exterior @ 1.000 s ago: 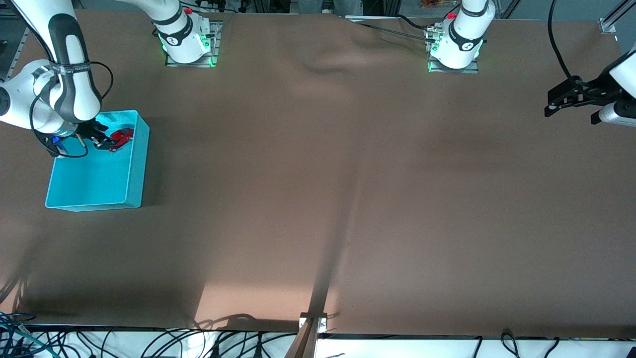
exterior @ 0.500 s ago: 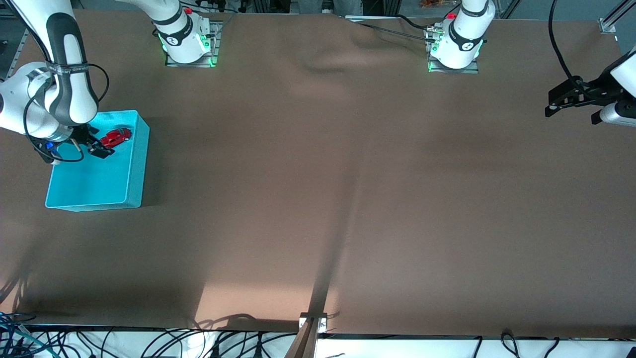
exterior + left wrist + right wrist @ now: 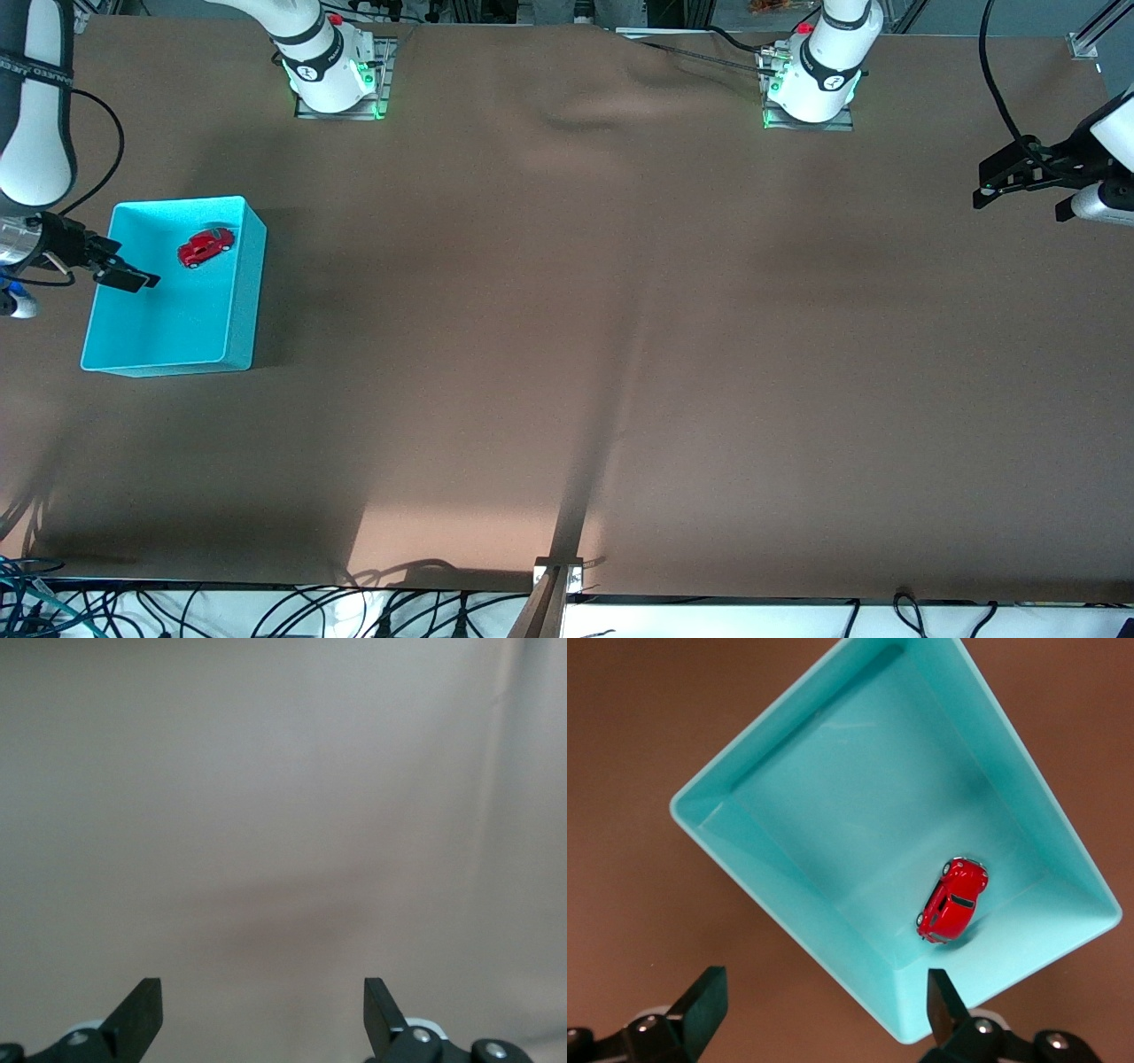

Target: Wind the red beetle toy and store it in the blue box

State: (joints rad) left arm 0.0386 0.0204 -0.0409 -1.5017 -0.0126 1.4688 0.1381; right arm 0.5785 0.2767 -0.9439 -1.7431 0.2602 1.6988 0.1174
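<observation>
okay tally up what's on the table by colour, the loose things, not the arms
Red: 1, the red beetle toy, lying inside the box.
Turquoise-blue: 1, the blue box, at the right arm's end of the table.
Total: 2

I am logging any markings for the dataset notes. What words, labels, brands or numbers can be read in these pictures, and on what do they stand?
Red beetle toy: no text shows.
Blue box: plain walls, no label.
Right arm's dark band: pale lettering, too small to read.
The two arm bases: a round mark on each, too small to read.
Brown table: no writing.
</observation>
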